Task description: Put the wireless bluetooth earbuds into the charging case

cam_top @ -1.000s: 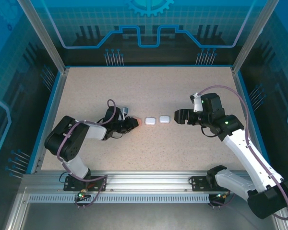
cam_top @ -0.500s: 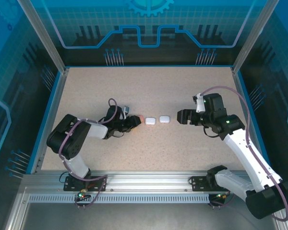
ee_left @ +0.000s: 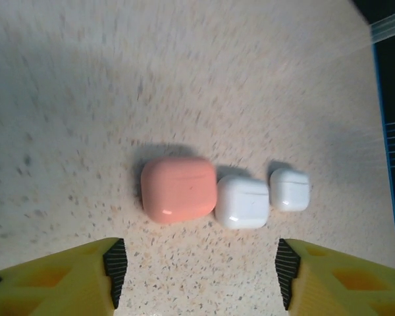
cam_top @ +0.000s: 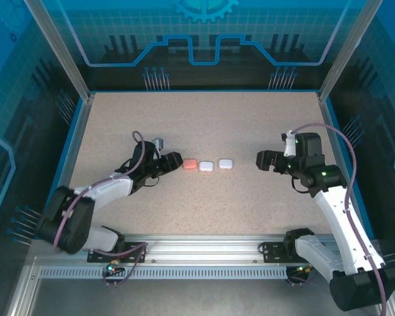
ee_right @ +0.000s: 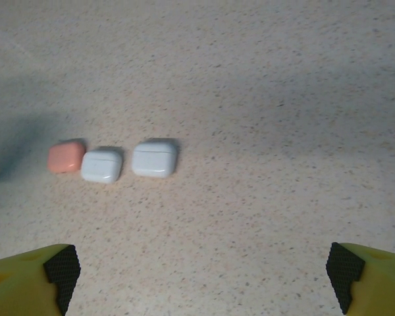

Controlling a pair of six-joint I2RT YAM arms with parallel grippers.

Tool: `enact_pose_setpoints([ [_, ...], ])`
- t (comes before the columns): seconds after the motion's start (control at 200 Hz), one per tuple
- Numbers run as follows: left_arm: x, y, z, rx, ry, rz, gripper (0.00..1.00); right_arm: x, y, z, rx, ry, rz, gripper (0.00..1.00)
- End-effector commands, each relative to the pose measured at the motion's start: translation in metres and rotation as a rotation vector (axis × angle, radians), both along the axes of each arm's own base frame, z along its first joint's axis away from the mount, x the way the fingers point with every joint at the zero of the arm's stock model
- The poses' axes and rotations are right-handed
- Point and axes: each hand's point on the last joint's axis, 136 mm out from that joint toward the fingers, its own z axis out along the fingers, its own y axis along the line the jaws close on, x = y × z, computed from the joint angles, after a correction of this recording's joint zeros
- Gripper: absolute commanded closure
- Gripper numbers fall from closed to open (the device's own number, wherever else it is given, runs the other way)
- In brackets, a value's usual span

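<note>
Speckled beige tabletop [cam_top: 204, 118], walled in by a blue-lit enclosure, carries a short row of three shut charging cases. The row runs left to right between our two arms. At the left end is a salmon-pink rounded-square plastic case [cam_top: 190, 164] [ee_left: 178, 189] [ee_right: 66, 157]. A white glossy rounded case [cam_top: 206, 166] [ee_left: 242, 202] [ee_right: 102, 164] touches it, or nearly so. A second white glossy case [cam_top: 225, 164] [ee_left: 289, 189] [ee_right: 155, 158] lies just beside that at the right end. All three lids are down, so we cannot tell whether the earbuds lie inside.

Our left gripper [cam_top: 173, 160] [ee_left: 201, 270] sits just beside the salmon-pink case, on its left, fingers spread with nothing between them. From its wrist camera that case lies ahead of the gap, a little left of centre, with its longer side running across from one finger toward the other. Our right gripper [cam_top: 262, 160] [ee_right: 201, 270] is spread wide and empty. It faces the row from the other end, well apart from the second white case.

We judge the left arm the nearer one. The row lies along the line between the two pincers, so each arm meets an end case first and the middle case is boxed in.
</note>
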Motion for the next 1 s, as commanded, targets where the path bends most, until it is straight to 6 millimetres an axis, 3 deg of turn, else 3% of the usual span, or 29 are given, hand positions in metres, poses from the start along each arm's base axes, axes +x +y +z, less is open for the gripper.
enact_pose_setpoints([
  [0.0,-0.006,0.037,0.022,0.194,-0.109,0.060,0.28,0.007,-0.023,-0.015,-0.049,-0.043,-0.080,0.00],
  [0.11,-0.010,0.075,0.053,0.353,-0.240,0.167,0.13,0.019,-0.050,-0.029,-0.109,-0.119,-0.195,0.00],
  [0.19,-0.013,0.101,0.071,0.464,-0.331,0.246,0.02,0.029,-0.056,-0.040,-0.146,-0.209,-0.197,0.00],
  [0.285,-0.013,0.123,0.079,0.573,-0.405,0.289,0.01,0.037,-0.067,-0.056,-0.175,-0.291,-0.247,0.00],
  [0.42,-0.012,0.148,0.068,0.671,-0.376,0.331,0.01,0.048,-0.083,-0.068,-0.212,-0.315,-0.300,0.00],
  [0.6,-0.007,0.174,0.046,0.774,-0.357,0.377,0.01,0.071,-0.082,-0.095,-0.288,-0.352,-0.229,0.00],
  [0.675,-0.005,0.180,0.033,0.796,-0.326,0.373,0.01,0.085,-0.076,-0.095,-0.293,-0.358,-0.179,0.00],
  [0.905,0.001,0.175,0.009,0.807,-0.342,0.315,0.01,0.118,-0.060,-0.088,-0.277,-0.448,-0.100,0.00],
  [0.996,0.005,0.170,0.004,0.811,-0.343,0.273,0.01,0.126,-0.056,-0.099,-0.274,-0.446,-0.086,0.00],
])
